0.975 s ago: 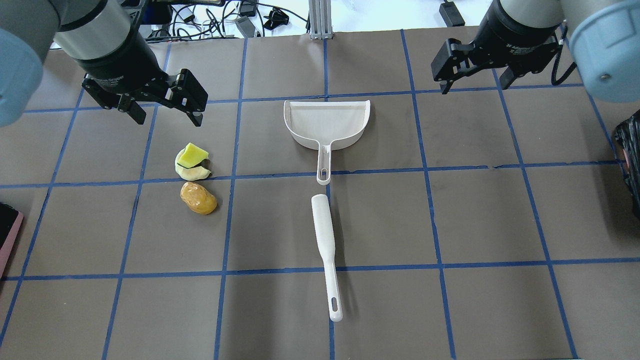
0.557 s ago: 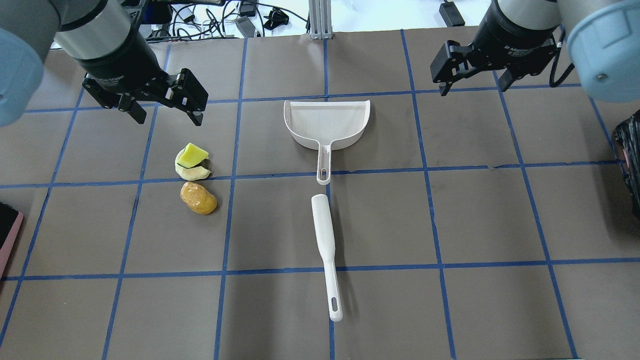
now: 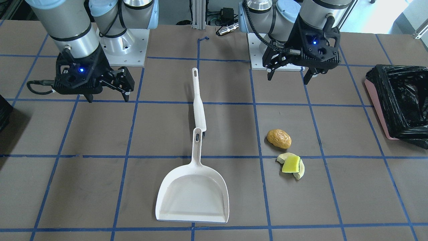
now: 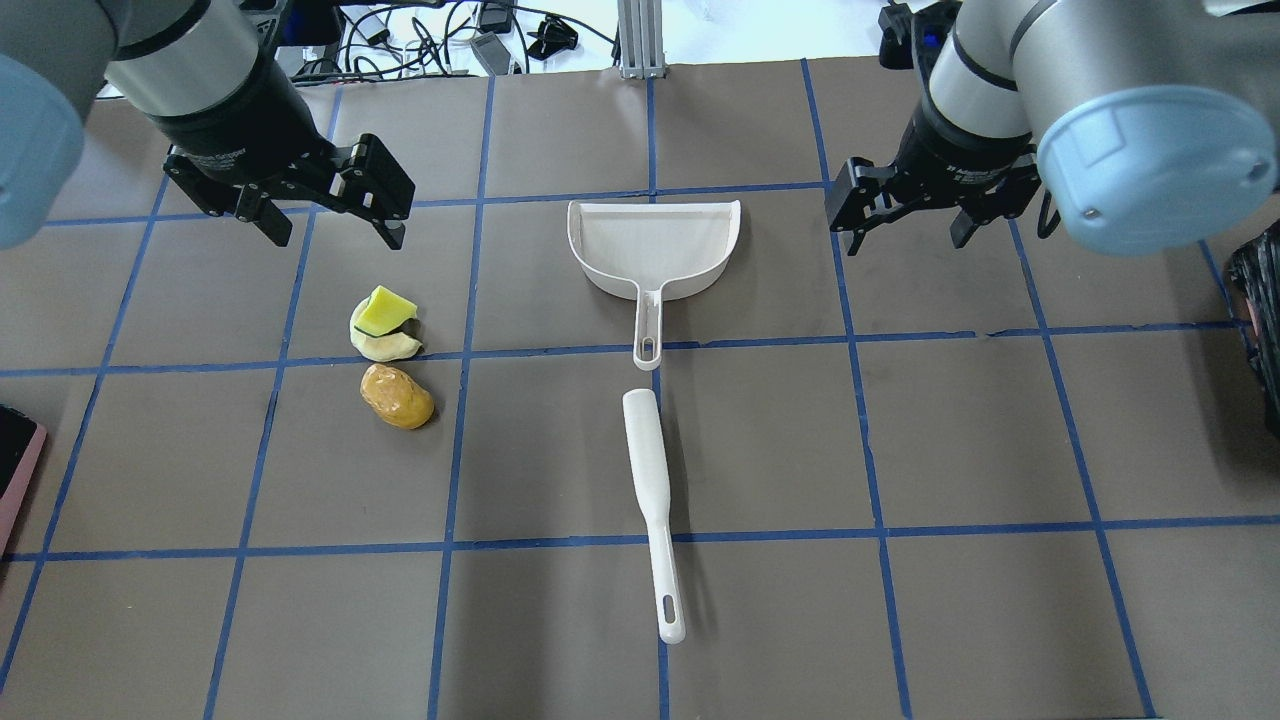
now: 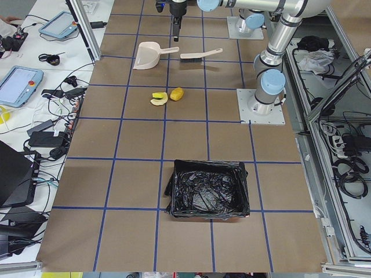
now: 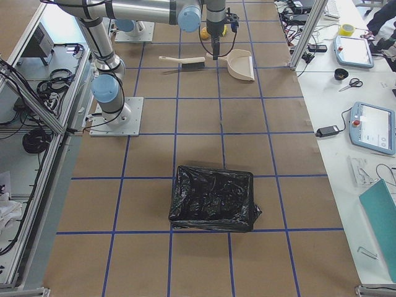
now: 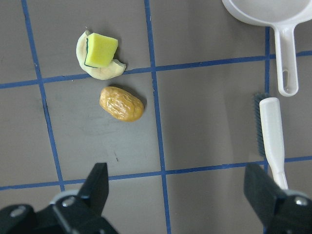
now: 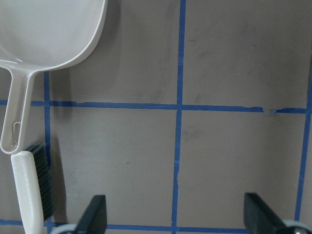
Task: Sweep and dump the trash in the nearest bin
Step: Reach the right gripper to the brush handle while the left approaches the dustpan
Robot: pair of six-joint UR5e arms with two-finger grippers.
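Observation:
The trash lies left of centre: a golden-brown potato-like lump point(image 4: 397, 396) and a yellow sponge block on a pale curved peel-like piece just beyond it, also in the left wrist view point(image 7: 122, 104). The pink bin with a black bag point(image 3: 378, 112) stands at the table's left end, only its corner point(image 4: 20, 480) showing overhead. My left gripper point(image 4: 335, 238) is open and empty, hovering beyond the sponge. My right gripper point(image 4: 898, 232) is open and empty, in the air right of the white dustpan point(image 4: 655, 245).
A white brush point(image 4: 650, 490) lies in line with the dustpan's handle, bristles showing in the right wrist view point(image 8: 44, 180). A dark bag-lined bin point(image 4: 1260, 310) stands at the table's right edge. Blue tape lines grid the brown table.
My right gripper has moved left and nearer, closer to the dustpan's right side, still open. The left gripper, trash, dustpan and brush have not moved.

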